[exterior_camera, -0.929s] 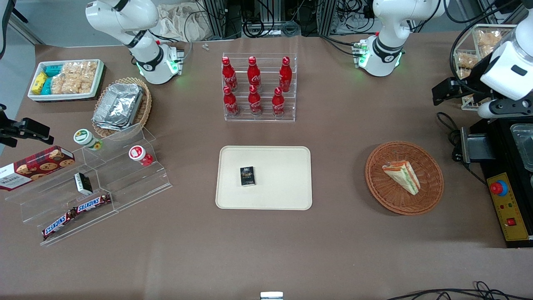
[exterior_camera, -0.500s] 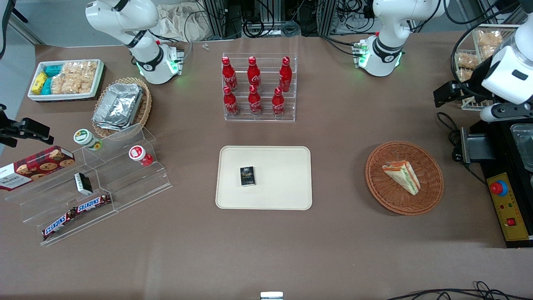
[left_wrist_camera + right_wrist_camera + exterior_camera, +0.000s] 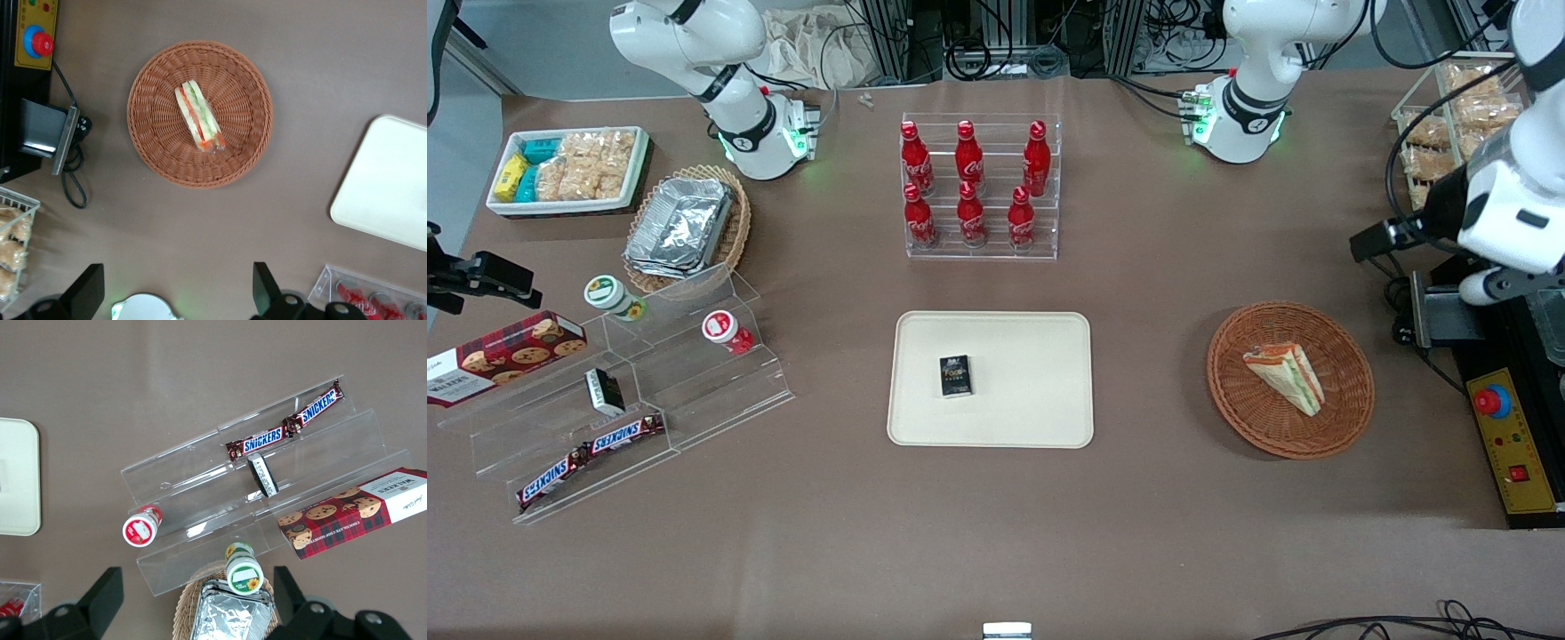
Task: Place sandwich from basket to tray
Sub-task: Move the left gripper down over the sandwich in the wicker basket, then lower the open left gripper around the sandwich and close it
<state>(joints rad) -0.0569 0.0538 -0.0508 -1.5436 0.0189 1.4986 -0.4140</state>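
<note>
The sandwich (image 3: pixel 1285 375) is a clear-wrapped wedge with green and red filling, lying in the round reddish-brown basket (image 3: pixel 1232 396). Both show in the left wrist view, the sandwich (image 3: pixel 199 123) in the middle of the basket (image 3: pixel 157 150). The cream tray (image 3: pixel 1032 356) lies at the table's middle with a small black box (image 3: pixel 955 375) on it; its corner shows in the left wrist view (image 3: pixel 393 193). My left gripper (image 3: pixel 1374 240) hangs high above the table, farther from the front camera than the basket and toward the working arm's end. It is open and empty (image 3: pixel 177 283).
A black control box with a red button (image 3: pixel 1492 402) and cables (image 3: pixel 1392 284) sit beside the basket at the working arm's end. A wire rack of snack bags (image 3: pixel 1440 133) stands farther back. A clear rack of red bottles (image 3: pixel 978 191) stands farther from the camera than the tray.
My left gripper has moved nearer to the front camera, closing toward the basket. The sandwich, basket and tray have not moved.
</note>
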